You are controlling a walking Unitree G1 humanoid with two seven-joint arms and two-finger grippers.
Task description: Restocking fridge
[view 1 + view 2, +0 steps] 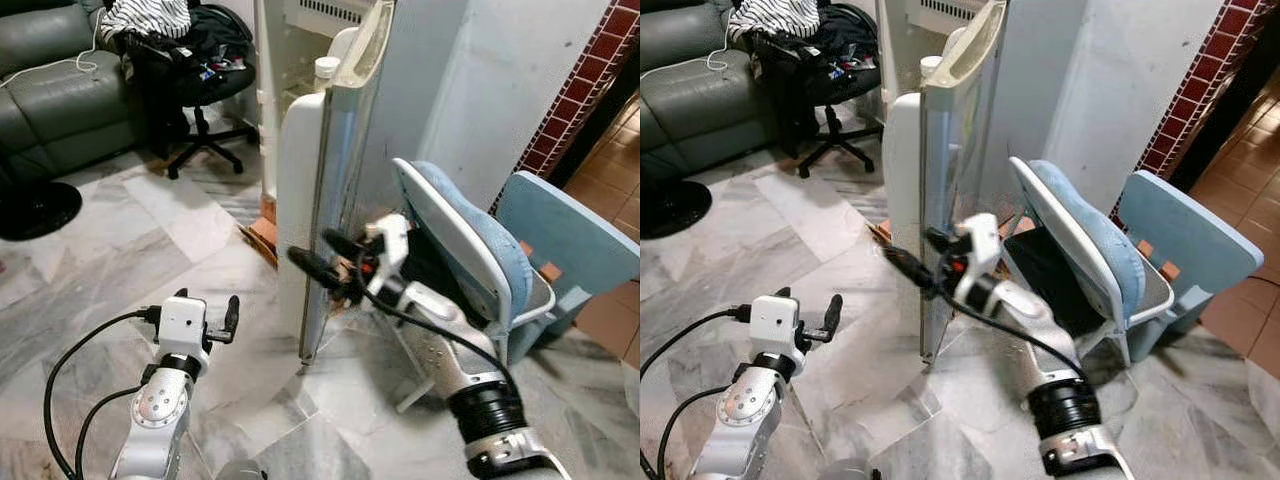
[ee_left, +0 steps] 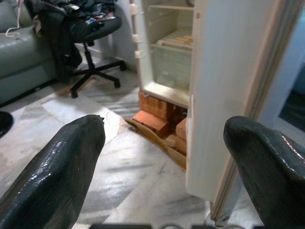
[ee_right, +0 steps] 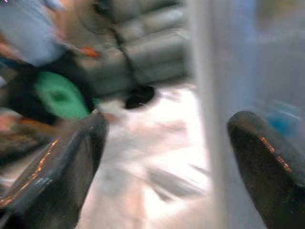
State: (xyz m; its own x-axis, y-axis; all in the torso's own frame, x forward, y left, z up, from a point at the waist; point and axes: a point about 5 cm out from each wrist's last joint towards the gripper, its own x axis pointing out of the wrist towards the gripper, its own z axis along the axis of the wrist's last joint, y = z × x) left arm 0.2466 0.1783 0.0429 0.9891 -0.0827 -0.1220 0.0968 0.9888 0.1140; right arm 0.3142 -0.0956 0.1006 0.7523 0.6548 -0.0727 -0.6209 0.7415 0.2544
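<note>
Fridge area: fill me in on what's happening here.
The robot stands beside the fridge door, which is swung open edge-on. Its right gripper is open, its fingers at the door's edge. The left gripper hangs open over the marble floor, holding nothing. Bricks prop up the fridge.

Silver arms, black cables, black-fingered right hand (image 1: 325,258).

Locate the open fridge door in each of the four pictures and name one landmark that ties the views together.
Left eye view: the fridge door stands edge-on at centre, with the right gripper at its edge.
Right eye view: the same door, just left of centre.
Left wrist view: its white panel rises on the right, between the fingers.
Right wrist view: too blurred to tell.
Shared landmark: the black office chair.
</note>
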